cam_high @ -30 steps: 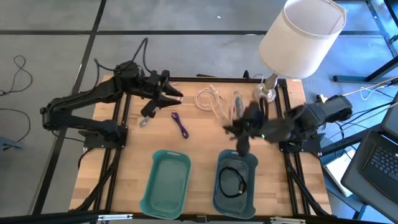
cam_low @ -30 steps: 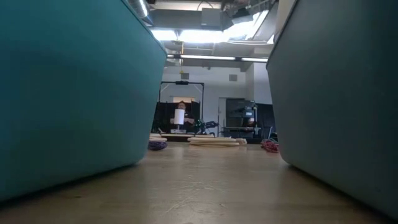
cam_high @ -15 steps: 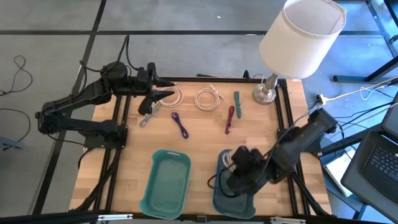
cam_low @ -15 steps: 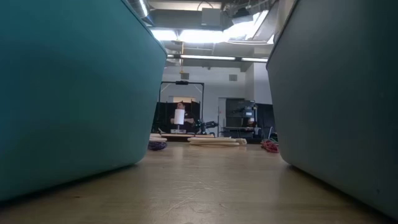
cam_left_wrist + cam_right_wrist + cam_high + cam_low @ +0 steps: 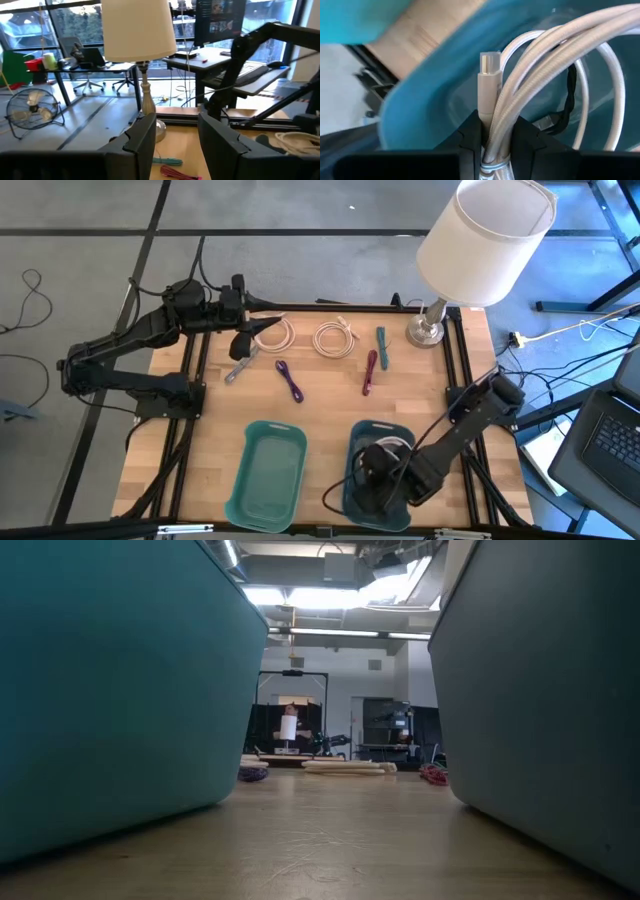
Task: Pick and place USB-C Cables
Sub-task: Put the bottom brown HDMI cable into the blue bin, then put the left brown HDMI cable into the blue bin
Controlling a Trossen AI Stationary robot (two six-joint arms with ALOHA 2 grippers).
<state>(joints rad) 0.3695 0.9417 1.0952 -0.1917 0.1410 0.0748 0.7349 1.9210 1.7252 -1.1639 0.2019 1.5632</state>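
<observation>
Two cream-white coiled USB-C cables (image 5: 275, 332) (image 5: 335, 338) lie flat at the table's far side. Teal (image 5: 382, 346), magenta (image 5: 370, 372), purple (image 5: 290, 380) and grey (image 5: 235, 370) leads lie near them. My left gripper (image 5: 262, 320) hovers open and level at the far left, beside the left coil, with nothing between its fingers (image 5: 140, 140). My right gripper (image 5: 378, 470) points steeply down into the right teal tray (image 5: 352, 442), shut on a third cream coil (image 5: 395, 448). My right gripper pinches several strands of the cream coil (image 5: 496, 137) together between its two fingers, beside the coil's plug end (image 5: 489, 85). The fingers come from above, slanting steeply down. The coil's loops reach ahead of the fingers inside the tray, over a black cable (image 5: 570, 102).
A second teal tray (image 5: 248, 442) sits left of the right one, near the front edge. A lamp with a white shade (image 5: 485, 240) stands at the far right corner. In the low view both tray walls (image 5: 110, 690) (image 5: 550, 690) fill the sides.
My right gripper has swung from the far middle of the table toward the near edge and down into the right tray, tipping steeply down and carrying the cream coil. My left gripper has drawn slightly back toward the far left and turned level, uncovering the left coil.
</observation>
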